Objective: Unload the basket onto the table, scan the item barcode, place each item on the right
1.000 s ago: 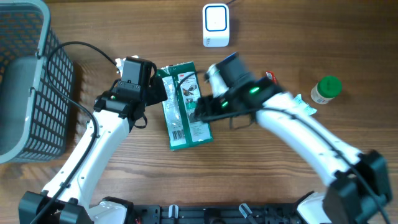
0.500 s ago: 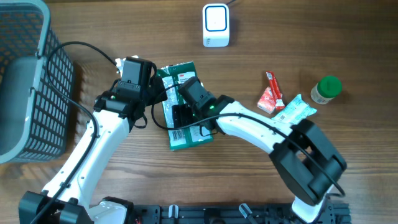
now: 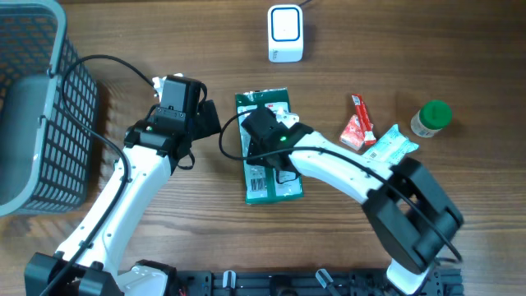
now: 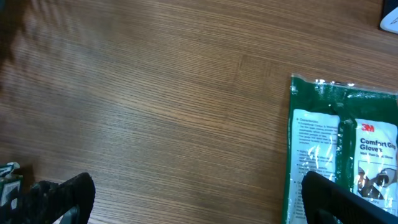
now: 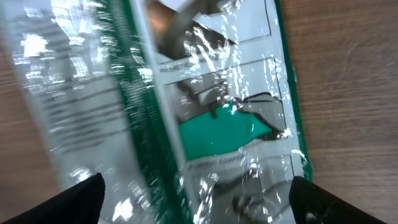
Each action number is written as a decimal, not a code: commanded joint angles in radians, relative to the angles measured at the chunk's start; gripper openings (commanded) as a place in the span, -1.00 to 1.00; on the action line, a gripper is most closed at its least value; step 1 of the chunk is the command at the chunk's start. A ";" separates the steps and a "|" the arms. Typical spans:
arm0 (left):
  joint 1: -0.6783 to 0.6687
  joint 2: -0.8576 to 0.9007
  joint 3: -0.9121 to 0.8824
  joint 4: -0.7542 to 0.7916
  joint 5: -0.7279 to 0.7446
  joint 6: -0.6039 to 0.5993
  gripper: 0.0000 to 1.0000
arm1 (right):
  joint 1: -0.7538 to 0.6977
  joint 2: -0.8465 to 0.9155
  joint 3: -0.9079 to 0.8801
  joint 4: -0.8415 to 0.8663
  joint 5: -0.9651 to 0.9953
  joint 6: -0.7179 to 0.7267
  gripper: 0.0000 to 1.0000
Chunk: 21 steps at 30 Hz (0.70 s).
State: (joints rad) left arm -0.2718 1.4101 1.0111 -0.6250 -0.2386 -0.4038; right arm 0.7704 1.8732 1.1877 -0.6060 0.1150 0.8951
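Observation:
The item, a green-and-clear pack of gloves, lies flat on the wooden table, long side running near to far. A barcode patch shows near its front left corner. My right gripper hovers right over the pack's middle. In the right wrist view the glossy pack fills the picture and the right gripper is open, its fingers wide on either side. My left gripper stands open just left of the pack. In its wrist view only bare wood lies between the left gripper's fingers, with the pack at the right. The white scanner stands at the back.
A dark mesh basket takes up the left edge. To the right lie a red packet, a white sachet and a green-capped bottle. The scanner's corner peeks into the left wrist view.
The pack has slid right, away from the left gripper, and turned straighter. The right gripper moved over it and its jaws spread wider. The left arm has stayed put.

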 commanded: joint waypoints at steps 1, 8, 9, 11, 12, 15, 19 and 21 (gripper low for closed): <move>0.006 0.001 0.007 0.004 -0.006 0.011 1.00 | -0.013 -0.159 0.025 0.013 -0.026 -0.127 0.89; 0.006 0.001 0.007 0.004 -0.005 0.011 1.00 | -0.182 -0.359 0.042 -0.016 -0.127 -0.240 0.91; 0.006 0.001 0.007 0.004 -0.006 0.011 1.00 | -0.209 -0.369 0.042 -0.025 -0.154 -0.245 0.92; 0.006 0.001 0.007 0.004 -0.005 0.011 1.00 | -0.250 -0.371 0.041 -0.046 -0.202 -0.254 0.92; 0.006 0.001 0.007 0.004 -0.005 0.011 1.00 | -0.264 -0.369 0.040 -0.052 -0.225 -0.270 0.92; 0.006 0.001 0.007 0.004 -0.005 0.011 1.00 | -0.290 -0.355 0.027 -0.065 -0.284 -0.298 0.92; 0.006 0.001 0.007 0.004 -0.005 0.011 1.00 | -0.290 -0.331 0.027 -0.079 -0.290 -0.333 0.93; 0.006 0.001 0.007 0.004 -0.005 0.011 1.00 | -0.290 -0.320 0.027 -0.089 -0.290 -0.339 0.94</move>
State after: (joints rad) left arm -0.2718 1.4101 1.0111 -0.6250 -0.2386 -0.4038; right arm 0.4801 1.5242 1.2232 -0.6830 -0.1356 0.6025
